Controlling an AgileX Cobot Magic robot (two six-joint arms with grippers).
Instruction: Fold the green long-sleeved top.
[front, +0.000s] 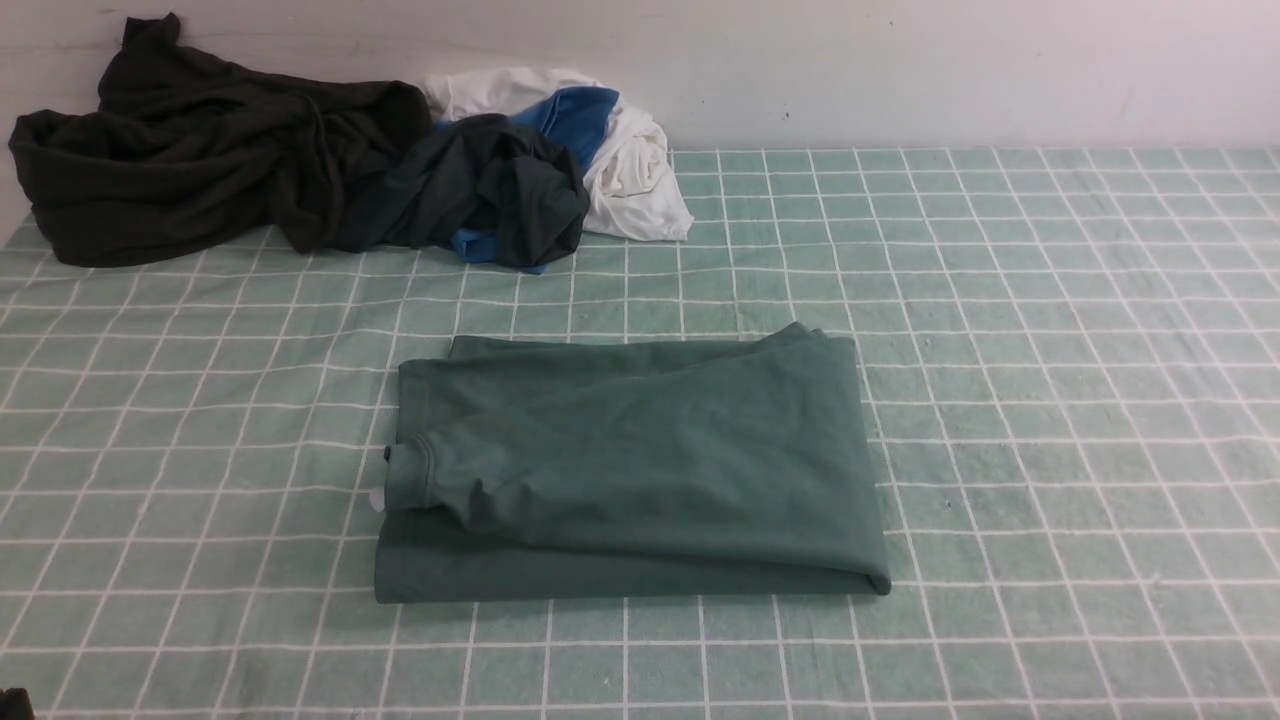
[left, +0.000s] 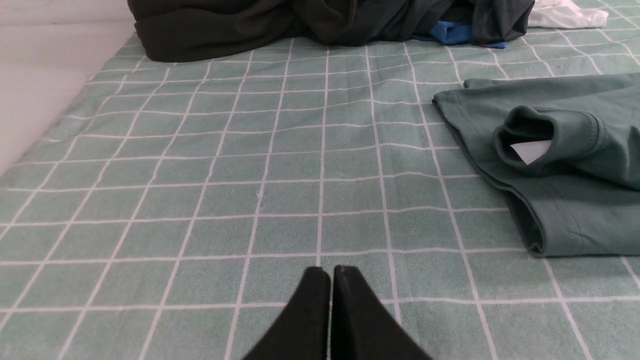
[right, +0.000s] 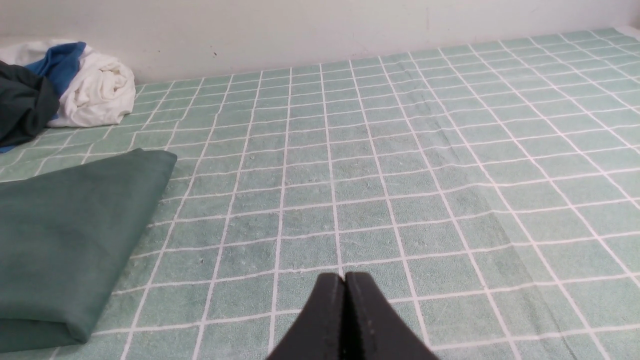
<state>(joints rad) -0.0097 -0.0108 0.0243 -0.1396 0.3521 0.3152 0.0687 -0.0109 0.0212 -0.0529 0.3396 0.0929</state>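
The muted sage-green cotton jersey long-sleeved top (front: 640, 470) is lying folded into a rough rectangle near the middle of the pale green terry cloth with a white grid (front: 1050, 400), slightly toward the robot's left. One cuffed sleeve (front: 430, 475) is lying across the top layer, cuff pointing left; in the left wrist view the cuff opening is showing a small white tag (left: 531, 151) inside. Folded layers are stacking at the near edge, and the right edge is showing as a rounded fold in the right wrist view.

The left gripper (left: 330, 272) is sitting clenched, black fingers pressed together with nothing between them, hanging over bare cloth, clear of the top's left edge. The right gripper (right: 344, 277) is likewise clamped on nothing, fingers touching, over bare grid to the right of the top, not touching it. Only a black tip of the left gripper is showing in the front view, at the bottom left corner.

At the far left, against the white wall (front: 900, 70), a crumpled dark olive-black garment (front: 200, 170) is piling up. Beside it, a dark teal-grey garment with blue trim (front: 500, 190) is bunching against a white and blue garment (front: 620, 150). All three are sitting well apart from the folded top.
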